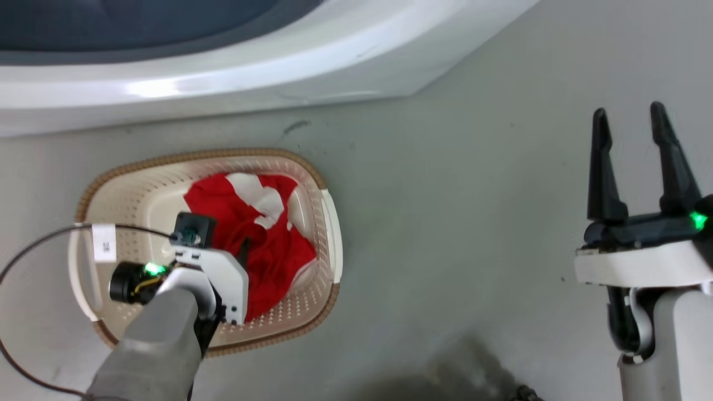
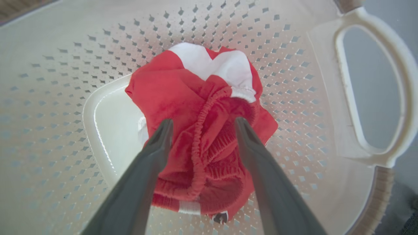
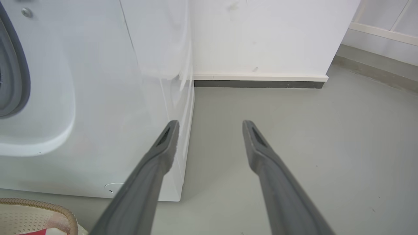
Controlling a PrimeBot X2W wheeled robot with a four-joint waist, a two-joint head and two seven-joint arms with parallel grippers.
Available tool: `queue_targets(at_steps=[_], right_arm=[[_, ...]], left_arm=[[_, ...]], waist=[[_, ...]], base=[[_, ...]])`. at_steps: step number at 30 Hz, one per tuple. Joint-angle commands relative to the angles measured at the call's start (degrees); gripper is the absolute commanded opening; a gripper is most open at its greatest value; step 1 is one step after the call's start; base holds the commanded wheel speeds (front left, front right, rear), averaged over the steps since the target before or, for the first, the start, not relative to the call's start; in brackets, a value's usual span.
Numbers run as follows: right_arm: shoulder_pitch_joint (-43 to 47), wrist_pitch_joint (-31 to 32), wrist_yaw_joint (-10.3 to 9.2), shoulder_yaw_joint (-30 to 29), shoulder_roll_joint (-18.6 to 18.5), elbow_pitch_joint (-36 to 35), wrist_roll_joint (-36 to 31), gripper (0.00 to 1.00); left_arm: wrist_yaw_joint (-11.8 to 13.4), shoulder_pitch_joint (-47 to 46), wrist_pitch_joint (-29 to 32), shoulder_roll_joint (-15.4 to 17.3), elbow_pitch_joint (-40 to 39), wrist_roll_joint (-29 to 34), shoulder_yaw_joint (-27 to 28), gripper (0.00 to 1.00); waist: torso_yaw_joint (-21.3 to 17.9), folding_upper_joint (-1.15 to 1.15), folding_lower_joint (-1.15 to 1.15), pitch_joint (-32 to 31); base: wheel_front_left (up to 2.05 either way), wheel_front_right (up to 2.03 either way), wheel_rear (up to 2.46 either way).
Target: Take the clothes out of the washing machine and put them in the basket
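The clothes [image 1: 267, 245] are a crumpled red heap with white panels, lying in the right half of the cream basket [image 1: 223, 153] on the floor. My left gripper [image 1: 244, 253] reaches down into the basket. In the left wrist view it [image 2: 202, 125] is open, its two fingers spread to either side of the red bundle [image 2: 196, 98], which rests on the basket's smooth bottom. My right gripper [image 1: 628, 111] hangs open over bare floor at the right, holding nothing. The washing machine [image 1: 223, 72] stands just beyond the basket. Its drum is out of view.
The machine's white front and grey porthole rim [image 3: 13, 65] are at the left of the right wrist view, with a white wall and skirting [image 3: 261, 78] behind. A black cable [image 1: 33, 245] loops beside the basket's left end. Grey floor spreads between basket and right arm.
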Motion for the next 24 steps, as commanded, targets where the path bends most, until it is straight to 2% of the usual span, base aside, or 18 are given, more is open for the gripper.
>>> queue_targets(at_steps=[1,7,9,11,17,21,24], right_arm=[[1.0,-0.1,-0.04,0.2,0.0,0.3,-0.2,1.0],[4.1,-0.1,-0.04,0.8,0.0,1.8,-1.3,1.0],[5.1,-0.1,-0.04,1.1,0.0,2.2,-1.7,1.0],[6.3,-0.1,-0.04,1.4,0.0,2.6,-2.1,1.0],[8.7,-0.1,-0.04,1.6,0.0,3.6,-3.0,1.0],[10.1,-0.1,-0.04,1.5,0.0,4.4,-3.4,1.0],[11.3,-0.1,-0.04,1.5,0.0,4.8,-3.6,1.0]], left_arm=[[0.0,1.1,-0.5,-0.2,0.3,-0.3,0.3,1.0],[0.5,4.6,-1.9,-1.3,-1.3,-1.4,2.0,1.0],[1.8,5.5,-2.0,-0.6,-5.8,-0.4,3.3,1.0],[4.1,8.6,-1.9,0.3,-10.6,0.8,5.4,1.0],[9.2,16.8,-1.9,1.3,-25.6,6.1,14.6,1.0],[11.3,22.9,-1.9,0.5,-35.1,11.3,21.9,1.0],[12.0,27.2,-1.9,-0.9,-41.1,15.1,26.5,1.0]], waist=[[0.8,0.0,0.0,-2.9],[2.5,0.0,0.0,-10.2],[3.3,0.0,0.0,-12.3],[4.0,0.0,0.0,-14.3],[5.9,0.0,0.0,-19.4],[7.0,0.0,0.0,-22.6],[7.8,0.0,0.0,-25.0]], base=[[0.0,0.0,0.0],[0.0,0.0,0.0],[0.0,0.0,0.0],[0.0,0.0,0.0],[0.0,0.0,0.0],[0.0,0.0,0.0],[0.0,0.0,0.0]])
